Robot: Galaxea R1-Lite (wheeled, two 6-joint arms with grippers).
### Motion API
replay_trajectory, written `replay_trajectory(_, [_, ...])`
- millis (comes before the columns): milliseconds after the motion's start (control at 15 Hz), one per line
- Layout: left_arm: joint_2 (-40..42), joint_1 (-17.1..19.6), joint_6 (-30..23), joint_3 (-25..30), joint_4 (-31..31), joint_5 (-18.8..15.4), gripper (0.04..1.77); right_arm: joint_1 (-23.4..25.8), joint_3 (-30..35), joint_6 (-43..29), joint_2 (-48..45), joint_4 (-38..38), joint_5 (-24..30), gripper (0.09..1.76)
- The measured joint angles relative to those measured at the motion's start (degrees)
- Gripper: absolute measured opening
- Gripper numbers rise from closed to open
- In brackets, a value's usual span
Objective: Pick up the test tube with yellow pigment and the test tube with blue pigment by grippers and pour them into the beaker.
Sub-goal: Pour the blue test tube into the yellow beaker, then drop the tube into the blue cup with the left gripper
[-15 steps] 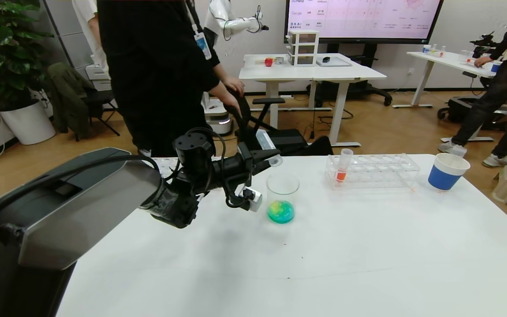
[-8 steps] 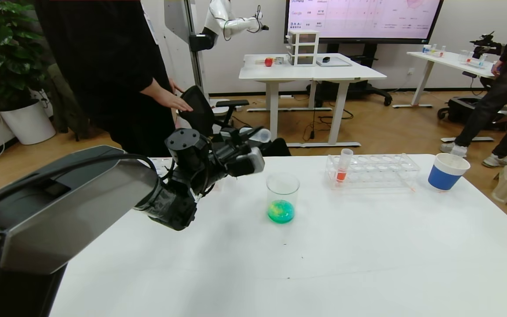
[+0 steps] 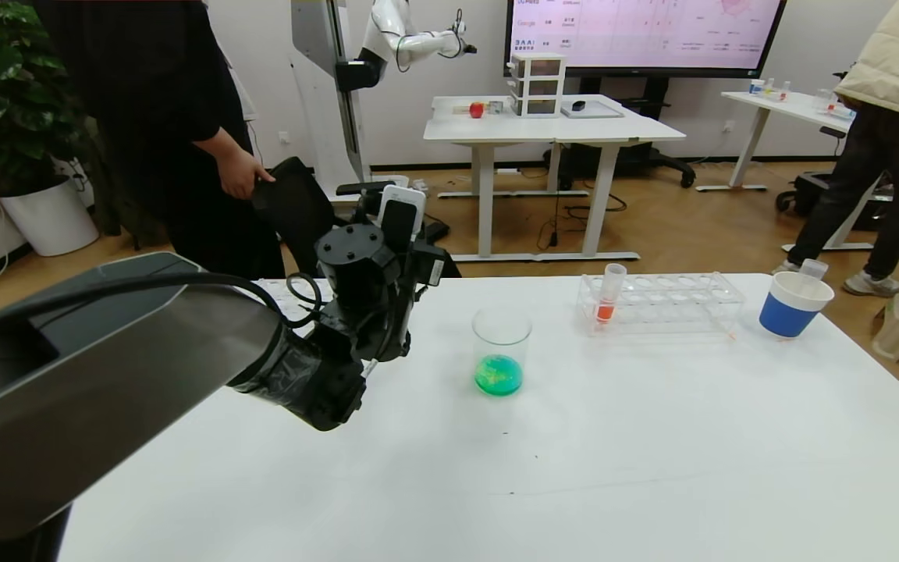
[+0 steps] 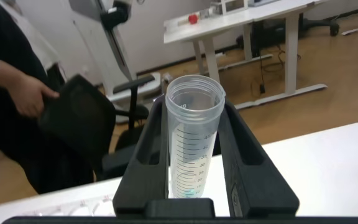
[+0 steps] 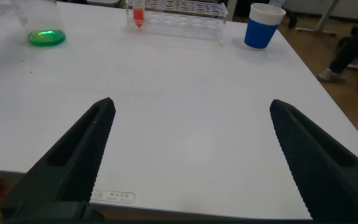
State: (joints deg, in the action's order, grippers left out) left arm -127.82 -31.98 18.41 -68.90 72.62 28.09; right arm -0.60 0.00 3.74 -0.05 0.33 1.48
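My left gripper (image 3: 404, 234) is left of the beaker (image 3: 501, 337), raised above the table's far edge. It is shut on a clear graduated test tube (image 4: 191, 134), held upright with the mouth up. The tube is almost empty, with a faint cyan-blue trace at its bottom. In the head view the wrist hides the tube. The beaker holds a green-blue pool with a yellow patch (image 3: 498, 375); the pool also shows in the right wrist view (image 5: 46, 37). My right gripper (image 5: 191, 106) is open and empty, low over the table's near edge. No tube with yellow liquid shows.
A clear tube rack (image 3: 660, 303) with one orange-liquid tube (image 3: 608, 298) stands right of the beaker. A blue-and-white paper cup (image 3: 793, 304) with a clear tube in it sits at the far right. A person moves a black chair (image 3: 293, 207) behind the table.
My left gripper has drawn back left from over the beaker and turned the tube from tipped to upright. The person behind has pulled the chair to the left.
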Motion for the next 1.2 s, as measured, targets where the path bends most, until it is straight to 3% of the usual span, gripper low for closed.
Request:
replay_trajectory(133, [2.16,-0.99,-9.87,-0.72,-9.72,5.16,0.51,-0.02,0.00,0.00,0.00,0.02,0.00,1.74])
replay_trajectory(267, [4.19,-1.16,-17.79,-1.94,-18.13,7.88,0.51,0.00,0.00,0.00,0.00,0.00,-0.02,1.74])
replay_trajectory(333, [5.22,-1.26,-19.66,-2.21,-20.72,8.42,0.51,0.00,0.00,0.00,0.00,0.02,0.00,1.74])
replay_trajectory(667, [8.91,0.48,-20.22,-1.71,-21.49,8.53,0.51,0.00,0.00,0.00,0.00,0.00,0.00,1.74])
replay_trajectory(867, [11.92,7.56,-20.25,0.09,-21.77,6.03,0.51,0.00,0.00,0.00,0.00,0.02,-0.02,1.74])
replay_trajectory(1200, [15.58,26.55,-20.42,7.08,-21.36,-7.03,0.51,0.02,0.00,0.00,0.00,0.00,0.00,1.74])
